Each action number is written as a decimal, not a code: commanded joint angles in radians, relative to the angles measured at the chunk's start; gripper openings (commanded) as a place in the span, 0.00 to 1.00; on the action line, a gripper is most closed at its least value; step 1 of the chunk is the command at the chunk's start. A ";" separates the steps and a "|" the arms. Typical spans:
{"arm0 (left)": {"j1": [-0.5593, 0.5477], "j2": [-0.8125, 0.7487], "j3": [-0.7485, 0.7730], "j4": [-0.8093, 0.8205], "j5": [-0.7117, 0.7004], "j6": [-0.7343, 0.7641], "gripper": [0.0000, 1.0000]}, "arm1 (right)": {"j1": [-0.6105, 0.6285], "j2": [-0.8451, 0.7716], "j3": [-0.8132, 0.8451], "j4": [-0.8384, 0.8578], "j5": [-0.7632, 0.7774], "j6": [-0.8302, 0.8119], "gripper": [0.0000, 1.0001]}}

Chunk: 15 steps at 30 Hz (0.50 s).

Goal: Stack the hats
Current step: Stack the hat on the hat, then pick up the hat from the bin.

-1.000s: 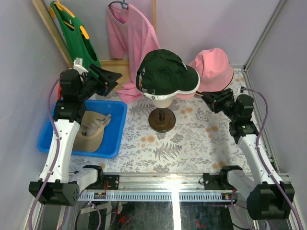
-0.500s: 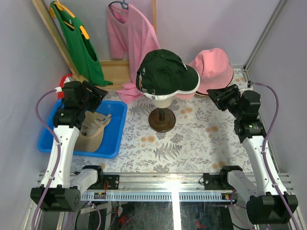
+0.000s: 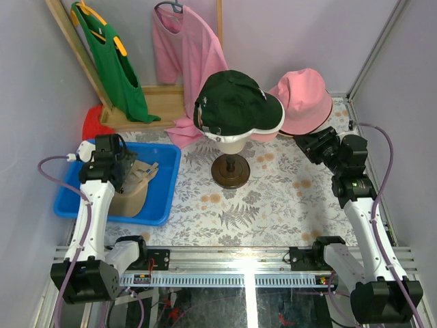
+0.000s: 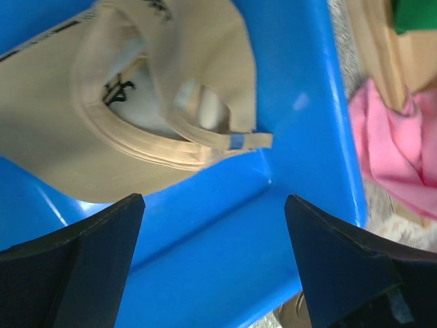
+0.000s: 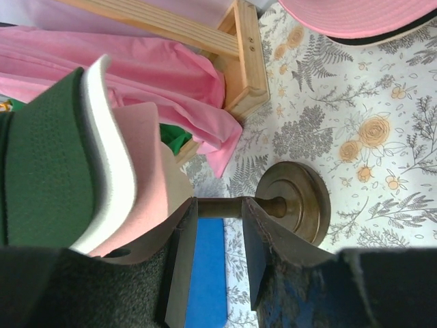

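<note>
From above, the green cap (image 3: 235, 102) sits on the head (image 3: 229, 143) at mid-table, with the pink cap (image 3: 265, 136) showing under its brim. The bucket hat (image 3: 305, 99) lies just beside them at 2 o'clock. The tan cap (image 3: 133, 188) lies in the bin (image 3: 167, 184) at 9 o'clock from the stand (image 3: 230, 171). The left gripper (image 3: 126, 167) hangs over the bin above the tan cap. The right gripper (image 3: 311, 145) hovers at 3 o'clock from the stand, aimed toward it, with the bucket hat at its 12 o'clock. In the left wrist view, the left gripper (image 4: 215, 201) is spread wide and holds nothing. The tan cap (image 4: 171, 68) lies inside-up at 11 o'clock, clear of both fingers, on the bin (image 4: 300, 102) floor. In the right wrist view, the right gripper (image 5: 218, 205) shows a narrow gap and grips nothing. The green cap (image 5: 41, 157) and pink cap (image 5: 147, 171) are stacked at 9 o'clock, the stand (image 5: 293, 201) is at 3 o'clock, and the bucket hat (image 5: 355, 17) is at 1 o'clock.
</note>
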 commanded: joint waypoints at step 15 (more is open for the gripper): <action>0.065 -0.088 -0.249 0.069 -0.323 -0.343 0.81 | 0.050 -0.080 -0.075 0.042 -0.061 -0.023 0.40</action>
